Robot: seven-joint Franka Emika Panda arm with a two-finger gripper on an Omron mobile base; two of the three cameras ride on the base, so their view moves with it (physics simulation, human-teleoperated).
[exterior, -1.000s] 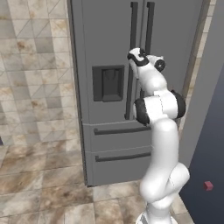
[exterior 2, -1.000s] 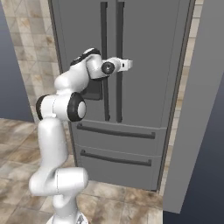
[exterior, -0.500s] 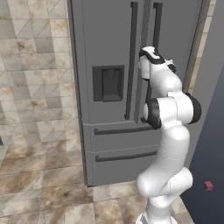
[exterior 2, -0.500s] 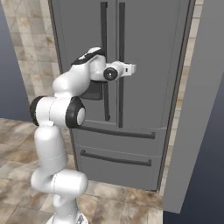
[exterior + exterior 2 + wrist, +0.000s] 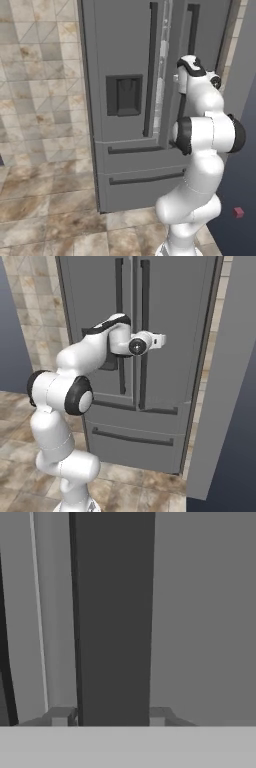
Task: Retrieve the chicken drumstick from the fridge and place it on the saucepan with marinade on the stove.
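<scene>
In the left base view the fridge (image 5: 135, 105) is seen with its left door bearing the dark dispenser panel (image 5: 124, 95) and a long dark handle (image 5: 149, 70). A pale strip shows between the two upper doors, so the right door appears to be cracked open already, though only slightly. Further right, the arm reaches up to the right door's handle (image 5: 144, 331).

In the hand view that handle (image 5: 114, 617) runs as a broad dark bar straight between the two fingers (image 5: 61, 716), which sit close against its two sides. The gripper (image 5: 110, 717) is judged to be closed on the handle; actual contact of the pads cannot be confirmed.

The step in hand is taken to be the opening of the right door. It is done well if the grip is kept square on the bar and the pull is led along the door's arc about its right-hand hinge, so that the fingers are not twisted off. The chicken drumstick is presumed to lie inside the fridge, behind the doors; its shelf cannot be told.
</scene>
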